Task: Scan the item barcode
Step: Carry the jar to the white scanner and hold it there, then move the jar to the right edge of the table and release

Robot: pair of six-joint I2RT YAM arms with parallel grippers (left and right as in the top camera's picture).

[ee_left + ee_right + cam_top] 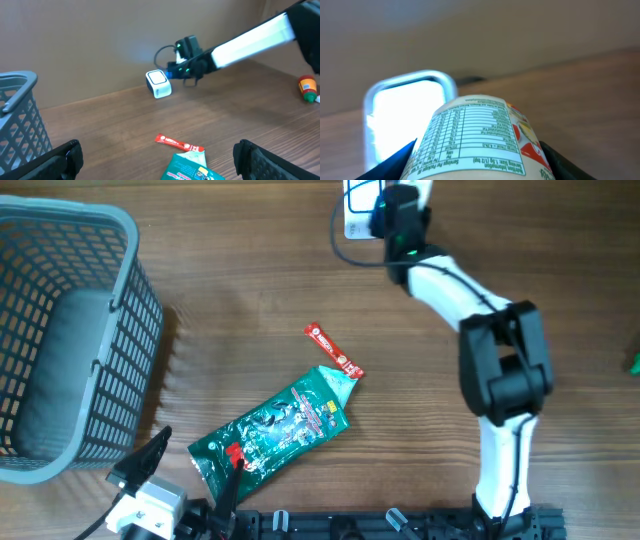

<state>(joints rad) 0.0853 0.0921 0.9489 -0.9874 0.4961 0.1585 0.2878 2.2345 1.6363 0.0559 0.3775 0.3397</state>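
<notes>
In the right wrist view a cylindrical item [475, 140] with a white nutrition table and a red and yellow label fills the space between the jaws. My right gripper [477, 165] is shut on it. The label faces the camera. The white scanner [405, 110], its window glowing, stands just behind and left of the item. From above, the right gripper [395, 215] is at the table's far edge next to the scanner [357, 210], and the item is hidden under it. My left gripper [187, 470] stands open at the near left, holding nothing.
A green packet [275, 428] and a red stick sachet [333, 350] lie mid-table, just ahead of the left gripper. A grey mesh basket [120, 310] stands at the left. A small red bottle [307, 87] with a green cap lies at the far right.
</notes>
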